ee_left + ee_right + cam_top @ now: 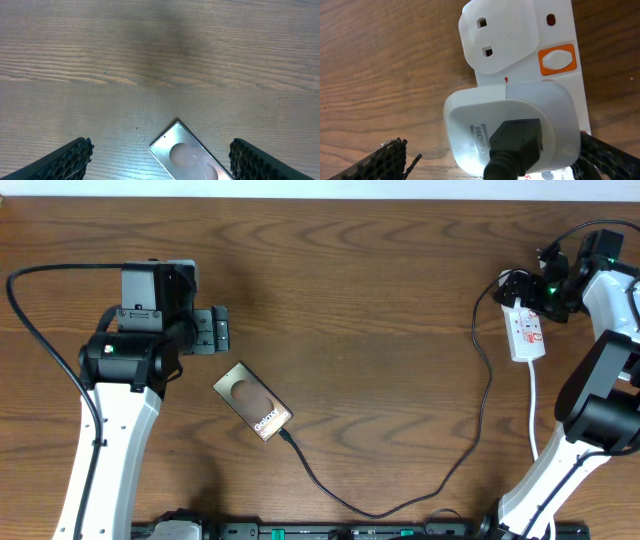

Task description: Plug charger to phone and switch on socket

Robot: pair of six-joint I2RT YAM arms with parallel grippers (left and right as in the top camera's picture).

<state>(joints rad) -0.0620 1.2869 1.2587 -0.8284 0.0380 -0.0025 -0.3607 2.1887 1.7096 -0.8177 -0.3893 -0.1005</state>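
Overhead: you have the phone (pixel 253 402) lying mid-table, with the charger (pixel 489 385) tip touching its lower end and the cable looping right to the socket (pixel 527 332). Left wrist: the left gripper (pixel 161 147) is spread wide over the phone's corner. Right wrist: the right gripper (pixel 492 142) is released, its fingers straddling the white adapter (pixel 520 112) on the socket, below the orange switch (pixel 558 59).

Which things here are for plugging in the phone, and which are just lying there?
For the job: Galaxy phone, black charger cable, white power strip, its orange switch, white adapter plugged into it.
Just there: wooden table, black rail along its near edge.
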